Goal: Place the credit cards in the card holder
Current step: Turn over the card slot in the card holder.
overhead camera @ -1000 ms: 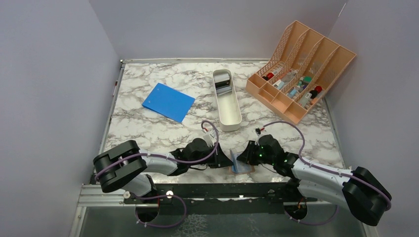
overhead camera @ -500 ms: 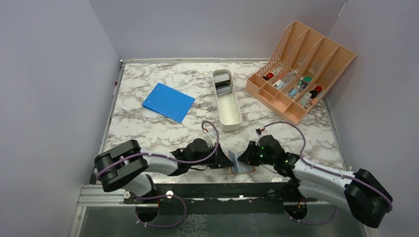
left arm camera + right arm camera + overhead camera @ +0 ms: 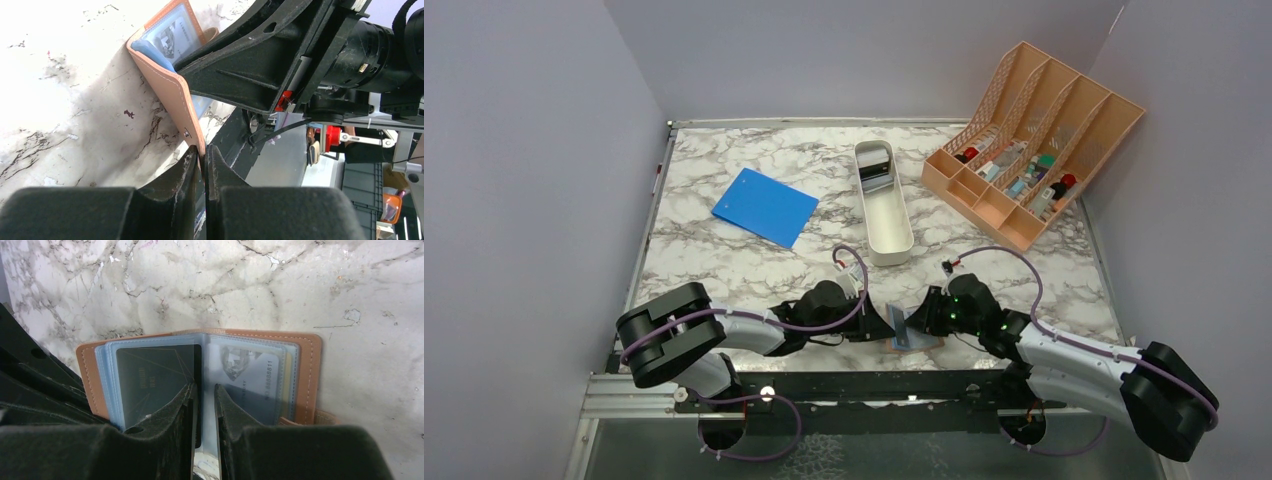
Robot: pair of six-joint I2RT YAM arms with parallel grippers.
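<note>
Bottom centre of the left wrist view, my left gripper (image 3: 201,162) pinches the card holder (image 3: 167,85) by its brown cover edge. Only this view shows the snap stud (image 3: 186,133). The right wrist view alone shows the holder spread open: my right gripper (image 3: 204,405) is part open at the black card (image 3: 150,380), with a silver card (image 3: 252,377) sleeved beside it. Higher in the top view, more cards (image 3: 876,172) lie in the white tray (image 3: 889,225).

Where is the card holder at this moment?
Top view: the card holder sits open at the table's near edge, centre, between the left gripper and the right gripper.
</note>
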